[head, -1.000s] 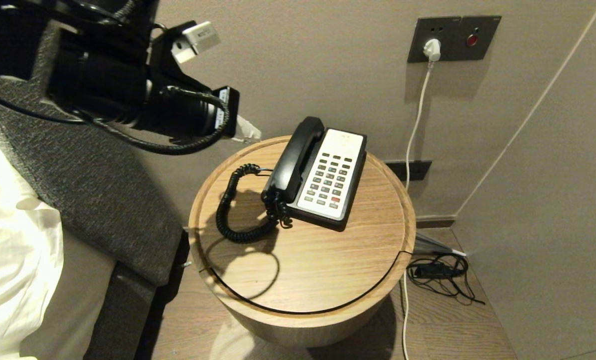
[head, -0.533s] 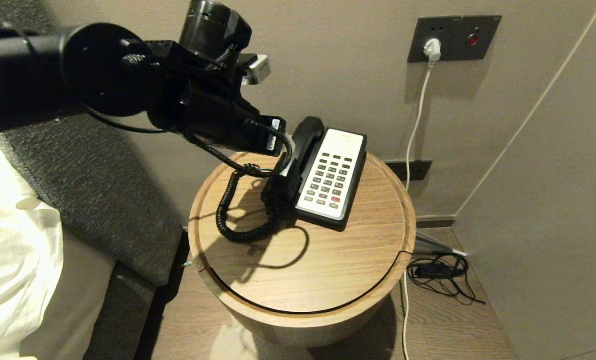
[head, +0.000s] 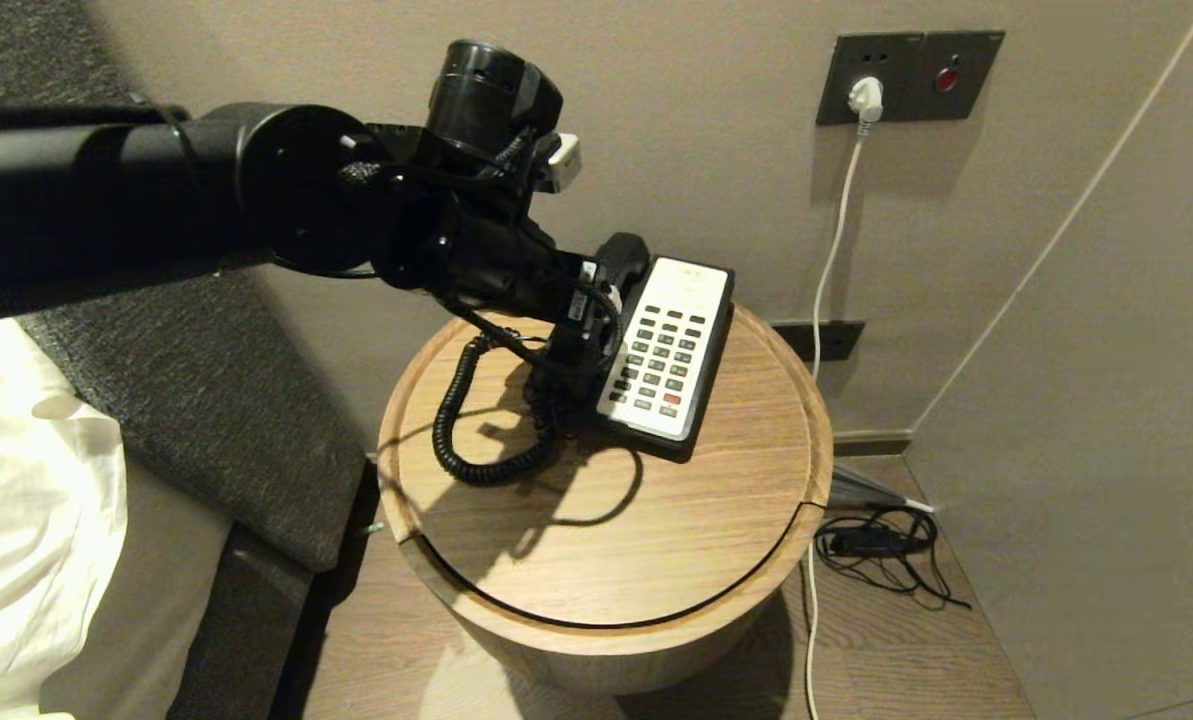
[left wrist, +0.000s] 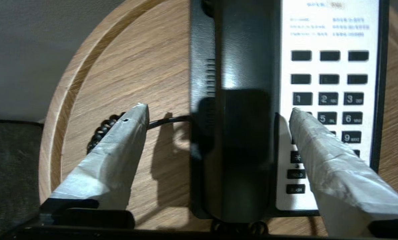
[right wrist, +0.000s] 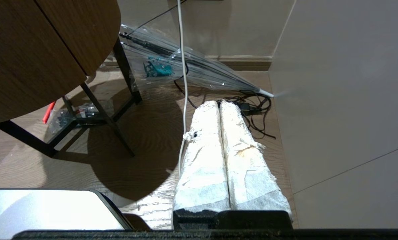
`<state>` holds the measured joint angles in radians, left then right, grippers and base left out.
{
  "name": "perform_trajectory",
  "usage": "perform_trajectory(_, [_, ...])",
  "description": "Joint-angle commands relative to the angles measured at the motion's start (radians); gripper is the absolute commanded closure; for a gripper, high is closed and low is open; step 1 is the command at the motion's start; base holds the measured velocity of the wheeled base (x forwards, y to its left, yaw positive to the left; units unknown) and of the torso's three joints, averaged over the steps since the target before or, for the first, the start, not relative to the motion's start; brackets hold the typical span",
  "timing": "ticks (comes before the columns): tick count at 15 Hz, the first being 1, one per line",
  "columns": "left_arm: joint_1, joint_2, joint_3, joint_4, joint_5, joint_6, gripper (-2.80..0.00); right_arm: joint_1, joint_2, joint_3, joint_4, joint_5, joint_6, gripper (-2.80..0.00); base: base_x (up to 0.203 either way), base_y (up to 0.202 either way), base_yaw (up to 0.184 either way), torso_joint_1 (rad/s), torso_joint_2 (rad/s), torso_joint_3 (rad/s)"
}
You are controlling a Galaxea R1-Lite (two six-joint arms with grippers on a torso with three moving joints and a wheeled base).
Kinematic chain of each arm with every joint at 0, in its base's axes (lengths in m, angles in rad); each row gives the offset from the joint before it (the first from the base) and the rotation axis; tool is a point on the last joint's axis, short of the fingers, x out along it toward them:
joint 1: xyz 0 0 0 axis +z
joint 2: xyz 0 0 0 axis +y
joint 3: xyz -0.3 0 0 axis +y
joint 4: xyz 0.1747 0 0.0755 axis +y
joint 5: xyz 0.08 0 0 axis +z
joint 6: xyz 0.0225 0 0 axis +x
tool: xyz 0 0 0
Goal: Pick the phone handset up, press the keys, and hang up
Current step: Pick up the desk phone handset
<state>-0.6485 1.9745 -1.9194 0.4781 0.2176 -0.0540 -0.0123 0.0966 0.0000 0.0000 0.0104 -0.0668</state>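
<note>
Both left gripper (left wrist: 219,113) jaws spread wide astride cradled handset (left wrist: 245,110), hiding its middle in head view; right gripper (right wrist: 219,103) closed, empty

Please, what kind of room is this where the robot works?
Probably a hotel bedroom, at the bedside. A corded desk phone stands on a round wooden side table, white bedding lies against a padded grey headboard, and the wall panel has a socket and a red button.
</note>
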Motion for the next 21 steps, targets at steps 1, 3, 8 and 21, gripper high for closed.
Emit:
perform_trajectory(1, [-0.006,0.009,0.000,0.002,0.011,0.002,-2.80,0.000,0.002,0.000,0.000,0.000,-0.001,0.00,0.000,0.000,0.000,0.000,0.00,0.000])
perform_trajectory(3, [-0.007,0.022,0.000,0.002,0.013,0.001,-2.80,0.000,0.002,0.000,0.000,0.000,-0.001,0.00,0.000,0.000,0.000,0.000,0.00,0.000])
perform_trajectory(8, [-0.006,0.048,-0.001,-0.017,0.014,0.009,-2.80,0.000,0.002,0.000,0.000,0.000,-0.001,0.00,0.000,0.000,0.000,0.000,0.00,0.000])
perform_trajectory(21, [0.006,0.080,-0.001,-0.035,0.029,0.003,0.00,0.000,0.002,0.000,0.000,0.000,-0.001,0.00,0.000,0.000,0.000,0.000,0.00,0.000])
